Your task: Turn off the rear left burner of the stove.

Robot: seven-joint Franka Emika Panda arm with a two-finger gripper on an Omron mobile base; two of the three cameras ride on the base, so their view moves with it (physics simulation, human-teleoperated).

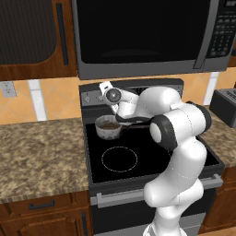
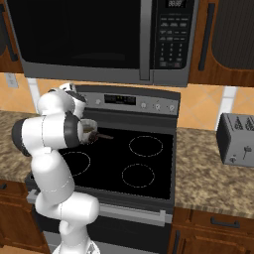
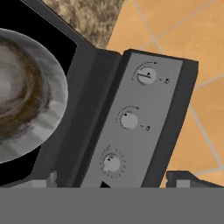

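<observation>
- The stove (image 1: 152,159) has a smooth black glass top with thin pale ring outlines, a flat grey back panel (image 3: 131,127) and a steel bar handle across the oven front.
- Three round grey knobs sit in a row on the panel in the hand view; the top knob (image 3: 146,75) shows a raised bar grip, the middle knob (image 3: 128,120) and the bottom knob (image 3: 112,163) look like plain discs with a small dark pointer.
- A small steel pan (image 1: 108,127) with brownish contents and a dark handle stands on the rear left burner (image 1: 102,136), hiding most of it.
- Counters beside the stove are speckled brown stone; the wall is orange tile.
- The gripper (image 3: 109,183) hangs above the panel's left end, just behind the pan, jaws spread wide and holding nothing; the knobs lie straight ahead between its tips.
</observation>
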